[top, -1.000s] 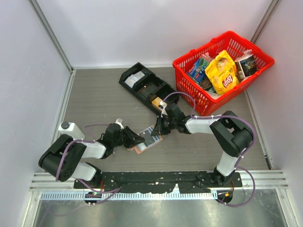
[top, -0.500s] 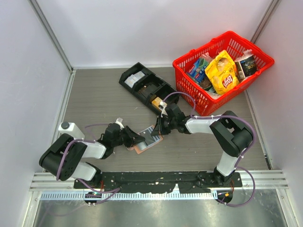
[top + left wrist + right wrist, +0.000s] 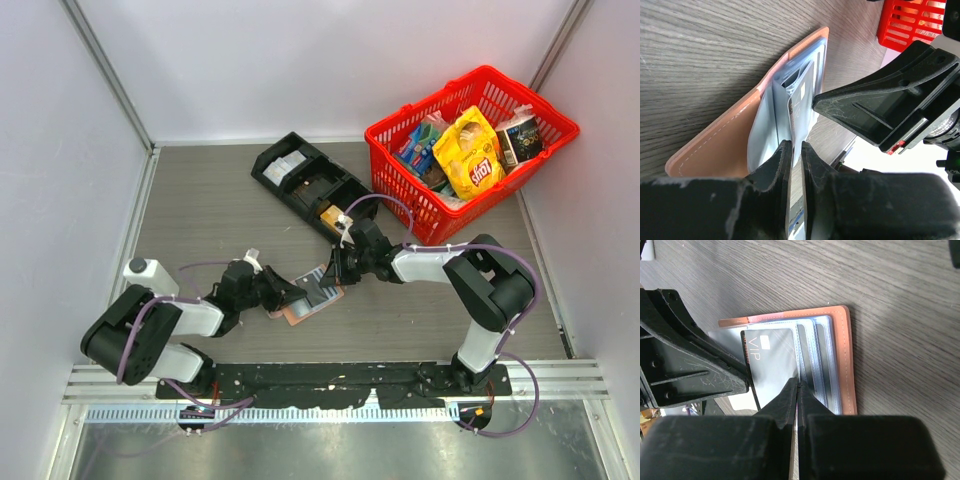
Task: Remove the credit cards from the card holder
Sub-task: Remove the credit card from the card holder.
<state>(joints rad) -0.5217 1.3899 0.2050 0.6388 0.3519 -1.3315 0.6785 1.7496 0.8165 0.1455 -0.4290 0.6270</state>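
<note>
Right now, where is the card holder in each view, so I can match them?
Top external: card holder just below the picture's centre.
Left wrist: card holder centre-left, salmon cover running diagonally.
Right wrist: card holder centre, open, clear panels showing.
Shared landmark: the dark card at its pockets, seen in all three.

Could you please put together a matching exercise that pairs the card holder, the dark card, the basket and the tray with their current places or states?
Things:
1. card holder
2. VIP card
3. red basket
4. black compartment tray

States:
A. holds snack packets
B. lies open, pale blue sleeves showing
C. gripped by the left gripper
D. lies just left of the basket

Pairs: 1-B, 2-C, 3-A, 4-D
</note>
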